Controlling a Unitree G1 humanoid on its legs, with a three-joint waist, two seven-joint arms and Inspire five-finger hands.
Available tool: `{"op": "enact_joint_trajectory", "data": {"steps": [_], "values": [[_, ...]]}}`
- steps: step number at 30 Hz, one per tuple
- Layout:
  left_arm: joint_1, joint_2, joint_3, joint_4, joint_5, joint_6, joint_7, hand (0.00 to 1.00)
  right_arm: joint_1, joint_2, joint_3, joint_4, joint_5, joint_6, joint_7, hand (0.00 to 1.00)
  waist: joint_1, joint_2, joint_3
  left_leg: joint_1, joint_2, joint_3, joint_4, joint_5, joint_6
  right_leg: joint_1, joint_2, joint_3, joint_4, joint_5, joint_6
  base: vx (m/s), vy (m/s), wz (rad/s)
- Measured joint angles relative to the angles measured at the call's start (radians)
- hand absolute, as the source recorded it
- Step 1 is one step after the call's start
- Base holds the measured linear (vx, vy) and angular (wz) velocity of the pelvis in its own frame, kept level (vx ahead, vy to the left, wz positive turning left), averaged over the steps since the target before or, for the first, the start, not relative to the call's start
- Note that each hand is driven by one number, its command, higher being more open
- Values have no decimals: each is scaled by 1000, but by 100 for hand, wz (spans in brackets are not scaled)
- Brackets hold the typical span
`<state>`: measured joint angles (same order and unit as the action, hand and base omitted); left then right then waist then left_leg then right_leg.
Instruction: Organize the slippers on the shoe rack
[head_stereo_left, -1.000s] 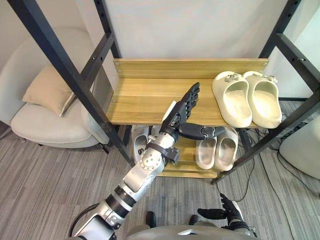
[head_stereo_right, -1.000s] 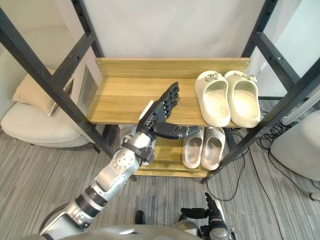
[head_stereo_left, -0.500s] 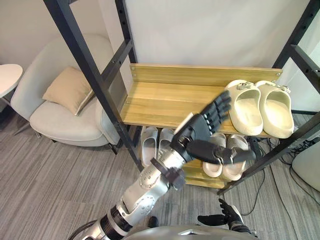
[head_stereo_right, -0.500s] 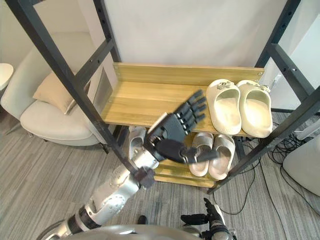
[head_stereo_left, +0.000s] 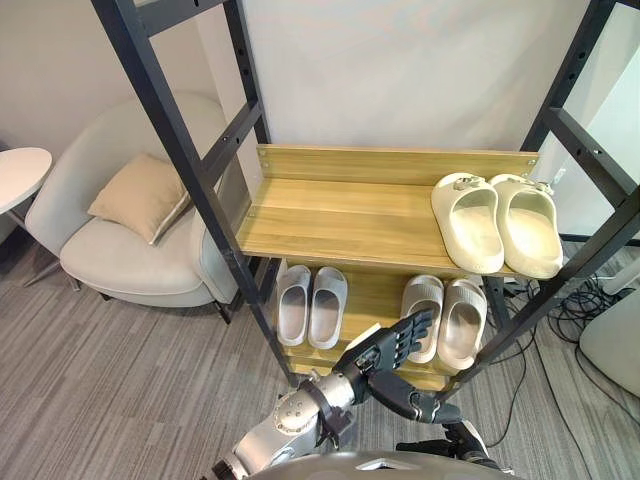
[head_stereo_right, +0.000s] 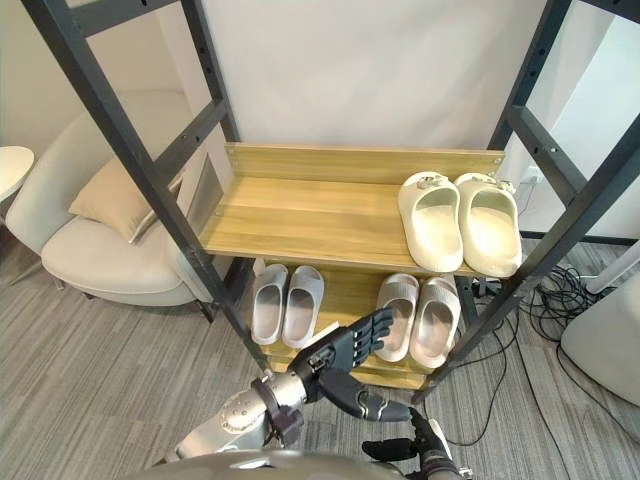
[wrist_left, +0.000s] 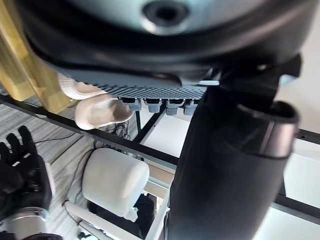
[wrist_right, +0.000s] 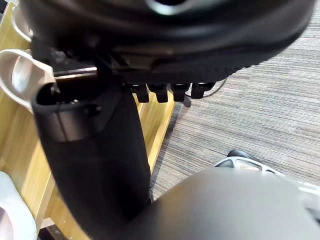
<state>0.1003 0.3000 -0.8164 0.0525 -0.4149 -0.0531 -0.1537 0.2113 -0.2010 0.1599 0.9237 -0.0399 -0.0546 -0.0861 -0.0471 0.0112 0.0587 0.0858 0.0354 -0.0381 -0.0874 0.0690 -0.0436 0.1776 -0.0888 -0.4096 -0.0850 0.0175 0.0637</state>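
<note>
A cream pair of slippers (head_stereo_left: 495, 222) sits side by side at the right end of the rack's upper wooden shelf (head_stereo_left: 340, 210). On the lower shelf (head_stereo_left: 375, 295) stand a pale grey pair (head_stereo_left: 312, 305) on the left and a beige pair (head_stereo_left: 445, 318) on the right. My left hand (head_stereo_left: 385, 355) hovers low in front of the lower shelf, open, fingers straight and thumb stretched out, holding nothing. My right hand (head_stereo_right: 420, 445) hangs low near the floor, open and empty, and it appears again as the right hand (wrist_left: 20, 170) in the left wrist view.
Black metal posts (head_stereo_left: 190, 170) frame the rack on both sides. A pale armchair (head_stereo_left: 130, 265) with a beige cushion (head_stereo_left: 140, 195) stands left of it, beside a small white round table (head_stereo_left: 15, 175). A white rounded object (head_stereo_left: 612, 340) and floor cables lie to the right.
My left hand has dropped from the upper shelf's height to in front of the lower shelf, still open and empty. The arm now hides less of the lower shelf's pairs.
</note>
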Motion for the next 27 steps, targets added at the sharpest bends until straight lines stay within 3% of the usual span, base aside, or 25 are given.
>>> {"op": "enact_joint_trajectory", "data": {"steps": [5,10,17,27], "values": [[27,-23,68,134,117,-2,2,100,-4,4,0,6,0,-1,-1,100,0,-5,2,1,4,8,0,-5,-6,-2,5,7,0,-2,-1,15,-3,-4],[62,-88,313,397,192,-3,74,100,-11,17,-8,13,0,-1,-5,100,7,-18,10,4,11,27,0,-8,-10,-8,15,27,-1,-3,-3,-11,0,-11],[88,-104,546,627,310,-3,179,100,-25,42,-41,32,0,-1,-12,100,18,-39,24,-1,12,39,0,-14,-11,-21,15,40,-1,-4,-5,5,10,-5],[70,-157,704,790,341,-3,260,100,-48,52,-61,34,0,-1,-28,100,23,-40,44,0,13,80,0,-24,-9,-38,16,79,1,-2,-4,11,17,-11]]}}
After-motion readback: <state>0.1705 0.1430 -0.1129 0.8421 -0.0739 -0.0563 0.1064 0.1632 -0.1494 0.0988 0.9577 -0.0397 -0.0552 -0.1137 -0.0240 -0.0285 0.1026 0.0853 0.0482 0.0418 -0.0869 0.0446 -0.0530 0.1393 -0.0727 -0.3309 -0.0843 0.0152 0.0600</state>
